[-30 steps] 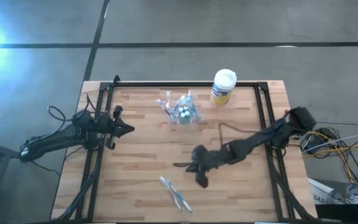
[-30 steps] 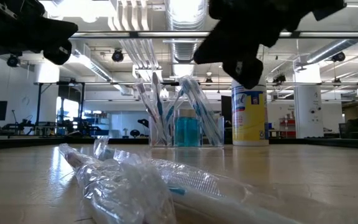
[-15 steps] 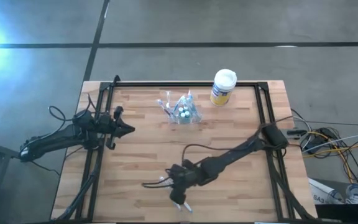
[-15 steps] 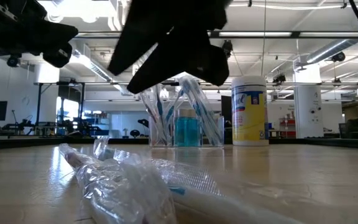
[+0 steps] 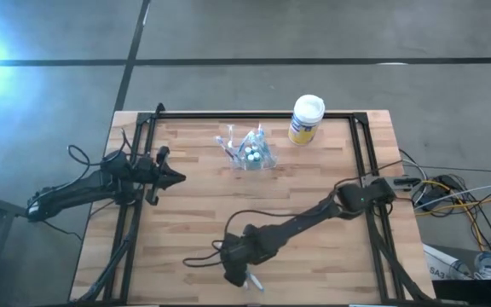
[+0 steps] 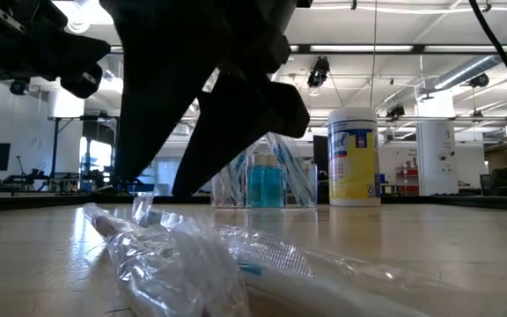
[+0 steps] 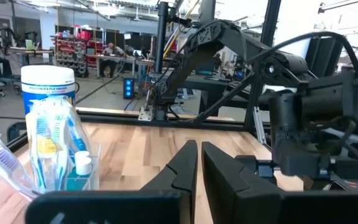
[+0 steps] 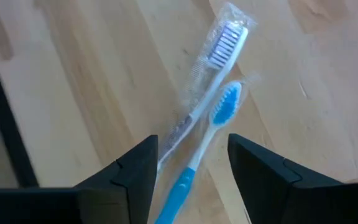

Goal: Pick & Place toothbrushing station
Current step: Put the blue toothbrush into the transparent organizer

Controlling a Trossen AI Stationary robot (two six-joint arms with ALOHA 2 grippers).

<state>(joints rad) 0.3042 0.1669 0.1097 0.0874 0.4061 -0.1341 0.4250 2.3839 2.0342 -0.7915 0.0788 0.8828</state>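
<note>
I log: right gripper [image 8: 190, 163], fingers spread over two wrapped toothbrushes [image 8: 213, 109] at counter [image 5: 194, 213] near edge; left gripper [image 5: 177, 178] pressed together, waiting far left; toothbrushing station [image 5: 251, 152] far centre, beside yellow canister [image 5: 305, 119]

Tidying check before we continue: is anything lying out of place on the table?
Yes: two wrapped toothbrushes lie side by side on the wood at the near edge, away from the clear cup. The open right gripper hovers over them.
</note>
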